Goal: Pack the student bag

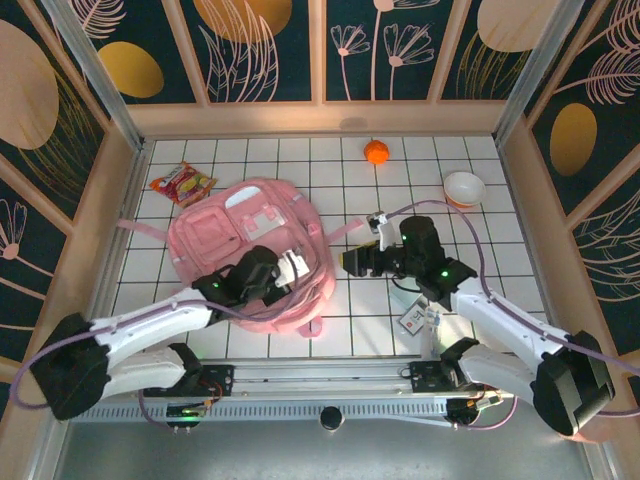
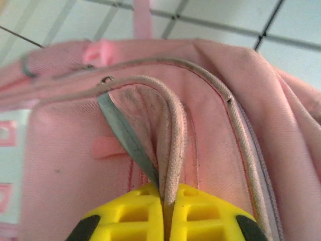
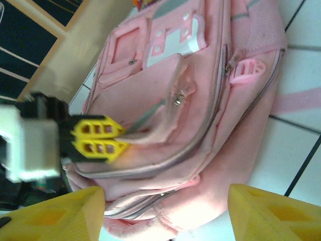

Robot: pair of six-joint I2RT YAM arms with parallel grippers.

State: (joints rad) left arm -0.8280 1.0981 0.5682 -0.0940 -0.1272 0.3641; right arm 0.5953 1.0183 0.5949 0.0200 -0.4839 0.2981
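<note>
Bag (image 1: 245,250) lay toward the table's (image 1: 500,250) left edge; at the left wrist we saw the left gripper (image 2: 164,197) pinching its trim (image 2: 173,125), right gripper (image 3: 166,197) open.

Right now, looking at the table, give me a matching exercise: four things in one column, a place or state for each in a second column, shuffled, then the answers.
Things
1. student bag
2. snack packet
3. bowl
4. left gripper

Places or states
A. shut on the bag's piped edge
B. far-right part of the table
C. pink, lying left of centre
D. by the bag's far-left corner

Pairs: 1-C, 2-D, 3-B, 4-A
</note>
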